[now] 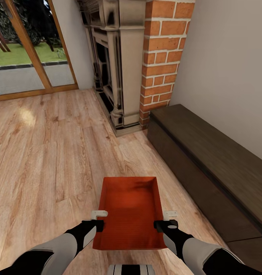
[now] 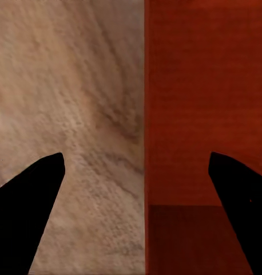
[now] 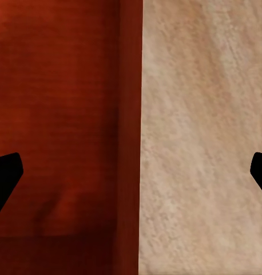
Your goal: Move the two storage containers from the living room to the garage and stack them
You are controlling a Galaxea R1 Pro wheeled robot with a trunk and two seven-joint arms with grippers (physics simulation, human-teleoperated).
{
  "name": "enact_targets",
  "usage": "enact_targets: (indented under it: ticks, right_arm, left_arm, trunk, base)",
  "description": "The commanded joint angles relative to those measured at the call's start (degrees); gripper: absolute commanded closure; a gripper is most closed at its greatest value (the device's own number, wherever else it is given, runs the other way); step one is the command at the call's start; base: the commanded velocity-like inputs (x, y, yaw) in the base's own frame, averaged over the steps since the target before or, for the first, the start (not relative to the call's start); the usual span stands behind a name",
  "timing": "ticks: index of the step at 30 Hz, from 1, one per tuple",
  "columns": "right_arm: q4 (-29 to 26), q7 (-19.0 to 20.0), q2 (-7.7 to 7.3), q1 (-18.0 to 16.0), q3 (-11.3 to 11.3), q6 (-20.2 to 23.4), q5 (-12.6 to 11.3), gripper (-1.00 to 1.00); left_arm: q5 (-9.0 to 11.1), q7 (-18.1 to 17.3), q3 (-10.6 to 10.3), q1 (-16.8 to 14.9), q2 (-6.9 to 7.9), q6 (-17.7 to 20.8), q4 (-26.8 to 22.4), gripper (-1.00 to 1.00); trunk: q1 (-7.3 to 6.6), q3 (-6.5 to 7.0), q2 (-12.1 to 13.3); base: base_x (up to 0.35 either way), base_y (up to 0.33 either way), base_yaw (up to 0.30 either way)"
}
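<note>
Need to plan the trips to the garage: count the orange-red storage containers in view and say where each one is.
1. The storage container sits on the wood floor between the left gripper and right gripper, whose open fingers straddle its side walls. A second may lie out of frame.

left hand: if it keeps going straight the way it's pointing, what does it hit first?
Probably the storage container's side wall: in the left wrist view its rim runs between the open fingers of the left hand, wood floor on the outer side. Depth unclear.

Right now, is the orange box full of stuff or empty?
Empty. The head view looks straight down into the orange box, and its flat bottom and low walls are bare inside, with nothing lying in it.
</note>
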Motion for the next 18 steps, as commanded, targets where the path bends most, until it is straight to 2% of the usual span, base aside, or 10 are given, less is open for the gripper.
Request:
enact_targets:
  ticks: [1, 18]
  right_arm:
    - [0.0, -0.1, 0.02, 0.0, 0.5, -0.2, -0.6, 1.0]
    - [0.0, -0.1, -0.06, 0.0, 0.3, -0.4, -0.6, 1.0]
  left_arm:
    - [0.1, 0.2, -0.1, 0.0, 0.01, 0.4, -0.1, 1.0]
    - [0.6, 0.2, 0.0, 0.0, 0.11, 0.3, -0.1, 1.0]
  trunk:
    - [-0.01, -0.04, 0.0]
    - [-0.01, -0.04, 0.0]
  base:
    - [0.0, 0.0, 0.0]
    - [0.0, 0.0, 0.0]
